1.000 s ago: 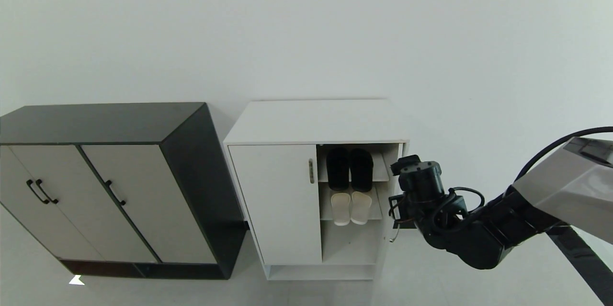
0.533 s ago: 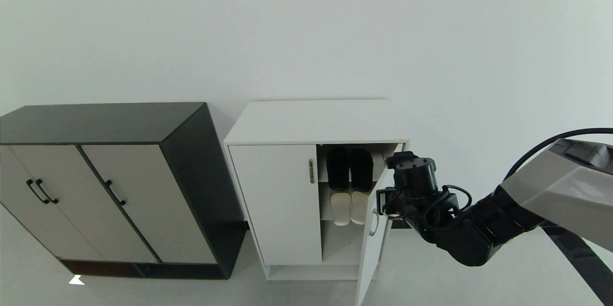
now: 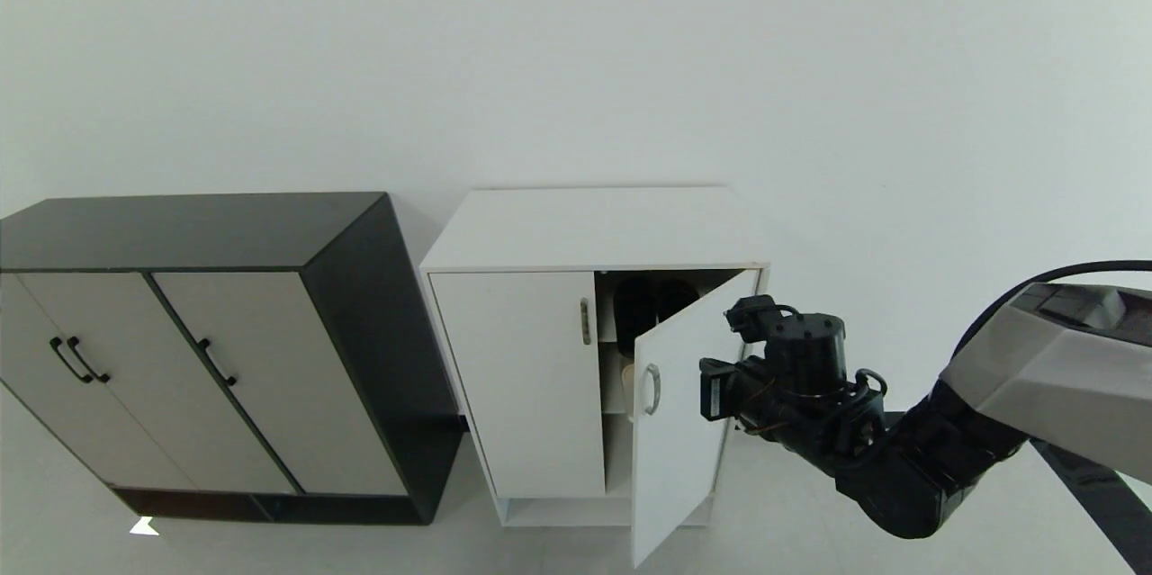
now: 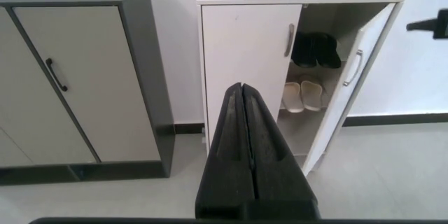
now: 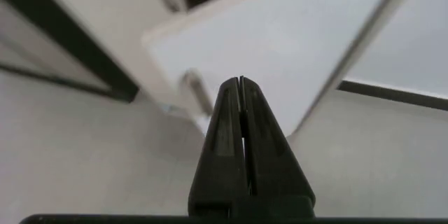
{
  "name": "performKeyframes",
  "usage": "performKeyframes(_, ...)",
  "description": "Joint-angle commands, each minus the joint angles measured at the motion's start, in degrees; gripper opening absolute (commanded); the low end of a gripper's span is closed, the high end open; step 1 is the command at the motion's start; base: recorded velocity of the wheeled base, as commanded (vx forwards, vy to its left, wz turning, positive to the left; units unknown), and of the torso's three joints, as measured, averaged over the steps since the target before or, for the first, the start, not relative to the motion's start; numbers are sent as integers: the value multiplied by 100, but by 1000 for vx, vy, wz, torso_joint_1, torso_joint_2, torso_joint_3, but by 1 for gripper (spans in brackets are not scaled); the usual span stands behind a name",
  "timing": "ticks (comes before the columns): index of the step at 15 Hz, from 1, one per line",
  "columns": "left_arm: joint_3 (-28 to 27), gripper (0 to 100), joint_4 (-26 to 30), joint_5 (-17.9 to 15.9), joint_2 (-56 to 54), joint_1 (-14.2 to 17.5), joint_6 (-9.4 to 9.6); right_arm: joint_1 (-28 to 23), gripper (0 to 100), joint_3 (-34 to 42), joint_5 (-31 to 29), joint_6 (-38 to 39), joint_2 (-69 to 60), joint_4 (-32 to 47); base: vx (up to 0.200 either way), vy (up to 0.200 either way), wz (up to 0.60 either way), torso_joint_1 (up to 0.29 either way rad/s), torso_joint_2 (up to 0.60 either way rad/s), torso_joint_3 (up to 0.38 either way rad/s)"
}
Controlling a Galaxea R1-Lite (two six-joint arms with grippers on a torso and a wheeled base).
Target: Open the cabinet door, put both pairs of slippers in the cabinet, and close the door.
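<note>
- The cabinet door (image 3: pixel 670 449), centre-right in the head view, stands half closed over black slippers (image 4: pixel 316 49) and white slippers (image 4: pixel 302 94) on their shelves.
- Right gripper (image 5: pixel 241 82): fingers pressed together, empty, beside the door's outer face.
- Left gripper (image 4: pixel 242 87): likewise pinched together, empty.
- The door looks stiff, light and free-swinging (hinged at its right): push flat near the handle (image 3: pixel 652 389).

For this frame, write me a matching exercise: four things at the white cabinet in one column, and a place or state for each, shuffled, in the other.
Things:
1. black slippers
2. white slippers
3. right cabinet door
4. left cabinet door

Places or states:
A. shut
B. inside, above the other pair
C. partly open
D. inside, below the other pair

Pairs: 1-B, 2-D, 3-C, 4-A
</note>
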Motion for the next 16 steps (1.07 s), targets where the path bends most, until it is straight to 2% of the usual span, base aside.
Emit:
performKeyframes(1,1,0,1,-2,-1,0,1,-53,0,450,420,-75,25,-225,0,0,0,0,0,0)
performKeyframes(3,1,0,1,-2,-1,0,18,-123,0,529,736,-84,113,-251,200,0,0,0,2,9)
performKeyframes(13,1,0,1,-2,-1,0,9,-97,0,652,771,-163,236,-576,200,0,0,5,2,1)
performKeyframes(16,1,0,1,-2,-1,0,9,-44,0,748,789,-295,236,-594,0,0,0,0,0,0)
